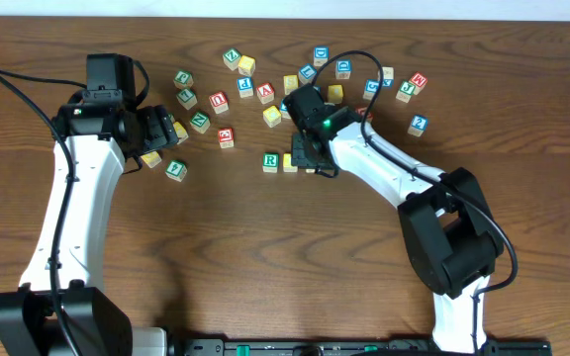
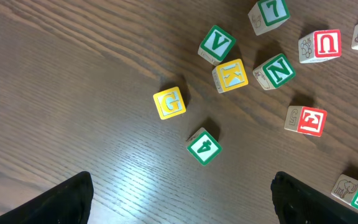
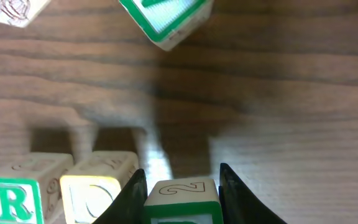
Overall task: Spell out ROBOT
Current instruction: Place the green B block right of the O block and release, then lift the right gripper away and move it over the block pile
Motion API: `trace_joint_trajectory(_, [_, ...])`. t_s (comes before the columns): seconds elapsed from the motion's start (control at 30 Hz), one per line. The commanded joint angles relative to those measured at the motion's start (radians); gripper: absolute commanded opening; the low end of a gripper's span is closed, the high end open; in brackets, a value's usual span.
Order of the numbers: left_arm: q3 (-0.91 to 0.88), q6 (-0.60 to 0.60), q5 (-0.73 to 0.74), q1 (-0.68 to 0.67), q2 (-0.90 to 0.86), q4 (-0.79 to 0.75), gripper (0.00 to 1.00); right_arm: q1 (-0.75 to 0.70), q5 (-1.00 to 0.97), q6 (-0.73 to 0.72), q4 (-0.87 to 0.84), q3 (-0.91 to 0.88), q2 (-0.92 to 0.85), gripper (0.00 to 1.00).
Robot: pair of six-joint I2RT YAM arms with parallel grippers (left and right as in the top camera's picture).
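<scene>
**Right wrist view:** the right gripper [image 3: 182, 185] is seen clenched on a green-edged wooden letter block [image 3: 182, 204], its letter out of frame. This block is just beside a yellow-faced wooden block [image 3: 95, 196] and a green-lettered wooden R block [image 3: 5, 199].

**Overhead view:** this row lies midway between the bench's left and right edges, and the grasped block is hidden beneath the gripper.

**Left wrist view:** the left gripper [image 2: 182, 199] is shown released, toward the left edge.

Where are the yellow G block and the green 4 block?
yellow G block [image 2: 169, 102], left wrist view, centre of its lettered top face.
green 4 block [image 2: 204, 146], left wrist view, centre of its numbered top face.
</scene>
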State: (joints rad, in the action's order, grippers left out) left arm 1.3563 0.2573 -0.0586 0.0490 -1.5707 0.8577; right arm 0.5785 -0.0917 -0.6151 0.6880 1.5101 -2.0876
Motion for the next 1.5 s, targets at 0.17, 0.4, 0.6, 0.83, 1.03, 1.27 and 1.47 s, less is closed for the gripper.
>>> trace_joint_trajectory(0.17, [0.022, -0.009, -0.006, 0.002, 0.002, 0.001, 0.9, 0.005, -0.062, -0.03, -0.064, -0.035, -0.019, 0.21])
trace_joint_trajectory(0.4, [0.022, -0.009, -0.006, 0.002, 0.002, 0.001, 0.9, 0.005, -0.047, -0.032, -0.082, -0.035, -0.035, 0.25])
trace_joint_trajectory(0.6, [0.022, -0.009, -0.006, 0.002, 0.002, 0.001, 0.9, 0.006, -0.029, -0.031, -0.076, -0.035, -0.035, 0.35])
trace_joint_trajectory(0.83, [0.022, -0.009, -0.006, 0.002, 0.002, 0.001, 0.9, 0.006, -0.026, -0.031, -0.074, -0.035, -0.035, 0.44])
trace_joint_trajectory(1.03, [0.022, -0.009, -0.006, 0.002, 0.002, 0.001, 0.9, -0.011, -0.026, 0.0, -0.055, 0.006, -0.007, 0.47])
trace_joint_trajectory(1.27, [0.022, -0.009, -0.006, 0.002, 0.002, 0.002, 0.9, -0.084, -0.039, 0.056, -0.053, 0.098, 0.097, 0.5])
trace_joint_trajectory(1.47, [0.022, -0.009, -0.006, 0.002, 0.002, 0.001, 0.9, -0.144, -0.04, 0.103, -0.171, 0.098, 0.069, 0.49])
